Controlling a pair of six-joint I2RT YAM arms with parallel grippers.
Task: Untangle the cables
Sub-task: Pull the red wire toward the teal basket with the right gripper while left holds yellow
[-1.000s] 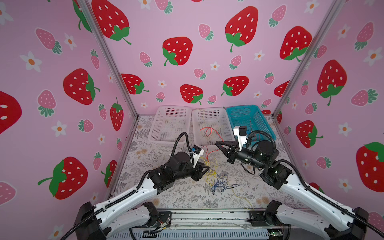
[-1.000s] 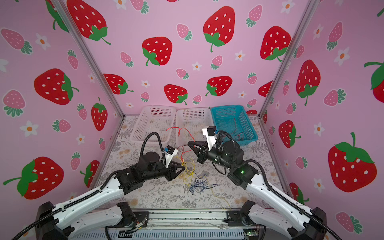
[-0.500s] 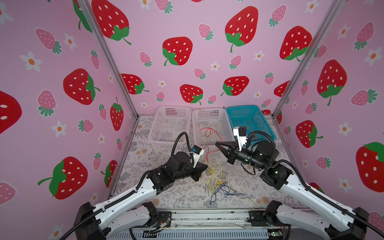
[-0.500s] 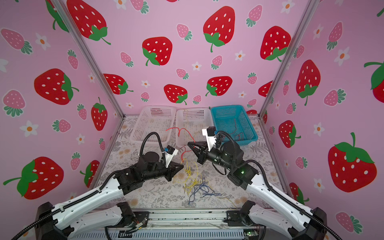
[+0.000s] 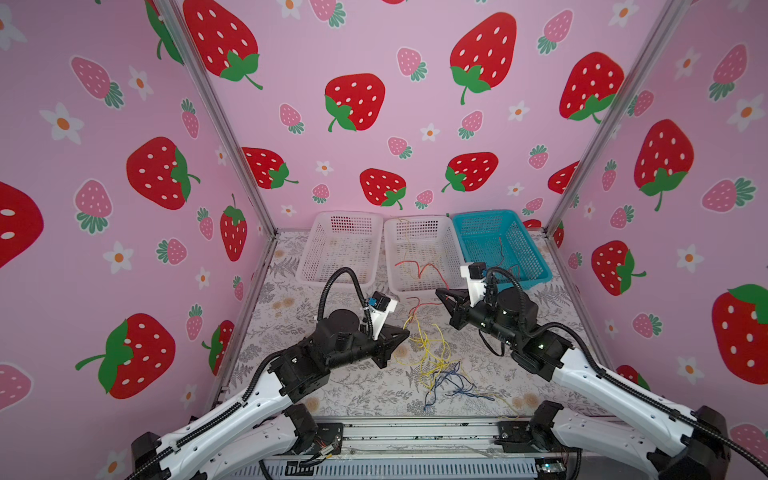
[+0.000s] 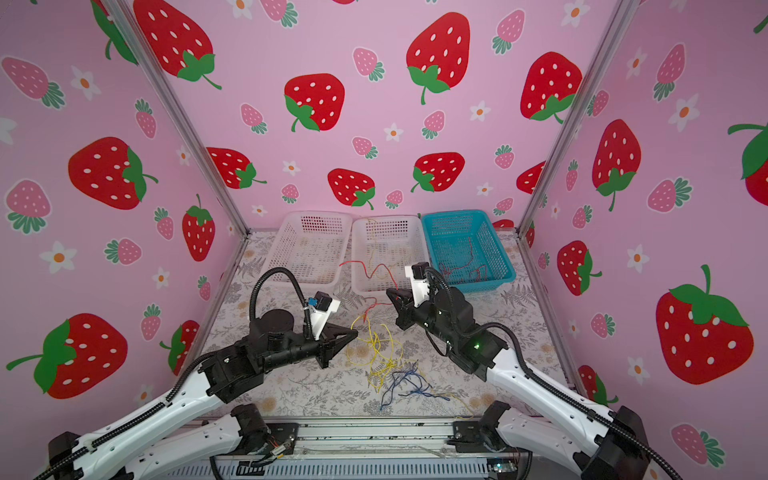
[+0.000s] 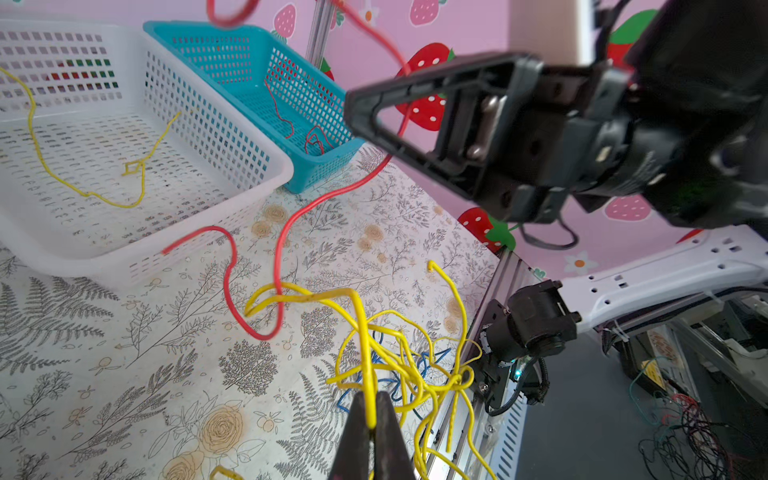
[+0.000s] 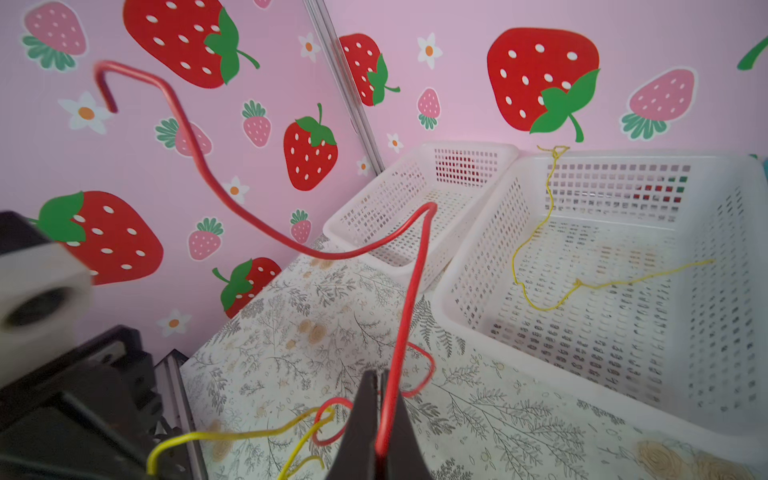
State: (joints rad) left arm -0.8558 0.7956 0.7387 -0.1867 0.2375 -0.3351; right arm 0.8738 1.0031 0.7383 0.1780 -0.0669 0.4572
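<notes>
White basket: at the back wall, leftmost of three in a row.
Left gripper: fingers pressed together on a yellow cable, high above the mat.
Yellow tangle: on the mat between the arms; the held cable rises out of it.
Blue cables: on the mat, knotted into the tangle's near side.
Mid basket: one yellow strand lies inside.
Red cable: arcs through the air before the mid basket; its low bend threads a loop of the held yellow cable.
Right gripper: raised, fingers clamped on the red cable.
Teal basket: rightmost; red strands inside.
</notes>
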